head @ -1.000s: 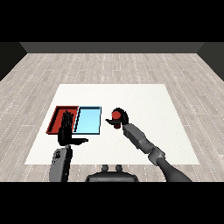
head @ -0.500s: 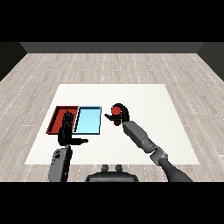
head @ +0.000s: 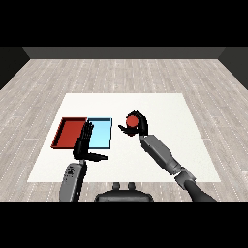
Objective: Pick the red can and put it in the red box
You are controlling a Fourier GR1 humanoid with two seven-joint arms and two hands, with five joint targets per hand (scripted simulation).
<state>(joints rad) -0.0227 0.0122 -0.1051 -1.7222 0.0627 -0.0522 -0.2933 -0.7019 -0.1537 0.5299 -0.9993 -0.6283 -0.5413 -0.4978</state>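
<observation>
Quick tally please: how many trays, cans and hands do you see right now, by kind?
Trays: 2, the red tray and the light blue tray
Cans: 1, the red can, held in the right hand
Hands: 2, right hand, fingers curled, and left hand, fingers straight
Total: 5

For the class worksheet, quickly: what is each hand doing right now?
Left hand: open, fingers straight, holding nothing.
Right hand: shut on the red can, curled round it.
</observation>
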